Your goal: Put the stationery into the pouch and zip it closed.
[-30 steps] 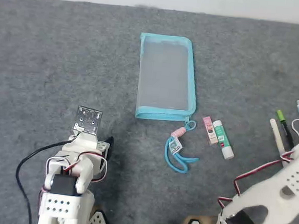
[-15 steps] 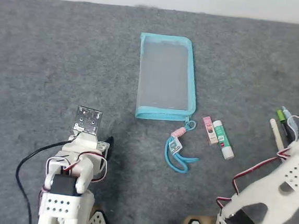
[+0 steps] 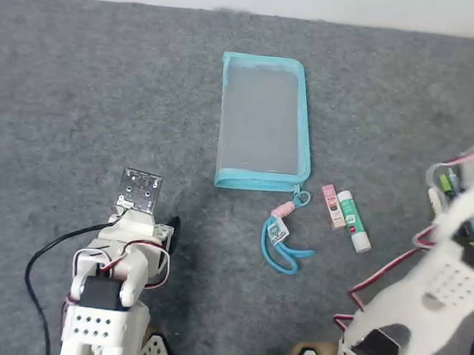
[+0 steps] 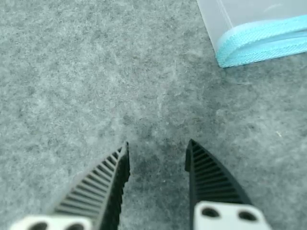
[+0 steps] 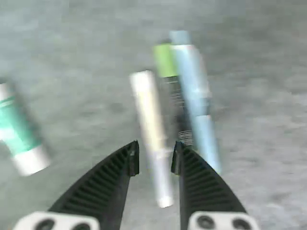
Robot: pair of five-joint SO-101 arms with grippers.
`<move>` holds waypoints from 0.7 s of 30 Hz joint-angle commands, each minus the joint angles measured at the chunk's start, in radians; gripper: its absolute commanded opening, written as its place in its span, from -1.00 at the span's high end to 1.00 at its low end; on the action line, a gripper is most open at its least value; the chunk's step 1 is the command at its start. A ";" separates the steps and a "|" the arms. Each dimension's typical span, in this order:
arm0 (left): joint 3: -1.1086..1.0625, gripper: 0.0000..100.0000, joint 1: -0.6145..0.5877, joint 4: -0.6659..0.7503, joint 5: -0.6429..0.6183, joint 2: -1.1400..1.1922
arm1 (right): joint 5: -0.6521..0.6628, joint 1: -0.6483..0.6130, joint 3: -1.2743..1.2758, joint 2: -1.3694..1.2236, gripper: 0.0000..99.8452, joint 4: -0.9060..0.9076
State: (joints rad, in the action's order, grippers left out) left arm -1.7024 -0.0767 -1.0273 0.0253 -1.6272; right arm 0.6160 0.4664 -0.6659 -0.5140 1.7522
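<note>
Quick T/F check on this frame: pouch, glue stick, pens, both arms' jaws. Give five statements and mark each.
1. The pouch has no stationery in it. True.
2. The glue stick lies inside the pouch. False: it lies on the grey mat, beside the pink eraser.
3. The right arm has its jaws open over the white pen. True.
4. The left arm has its jaws shut on the pouch's strap. False: they are open over bare mat, near a pouch corner.
5. The green pen lies right beside the blue pen. True.
</note>
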 commanded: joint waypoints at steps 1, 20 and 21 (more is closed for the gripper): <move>0.012 0.64 -0.006 -0.008 -0.008 -0.021 | -0.029 -0.151 0.328 0.282 0.79 0.039; 0.012 0.64 -0.006 -0.008 -0.008 -0.021 | -0.173 -0.467 1.201 0.642 0.73 -0.432; 0.012 0.64 -0.006 -0.008 -0.008 -0.021 | -0.172 -0.460 1.201 0.627 0.73 -0.441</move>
State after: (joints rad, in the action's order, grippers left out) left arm -1.7024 -0.0767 -1.0273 0.0253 -1.6272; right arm 0.4549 -0.0046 0.5370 0.1197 1.3426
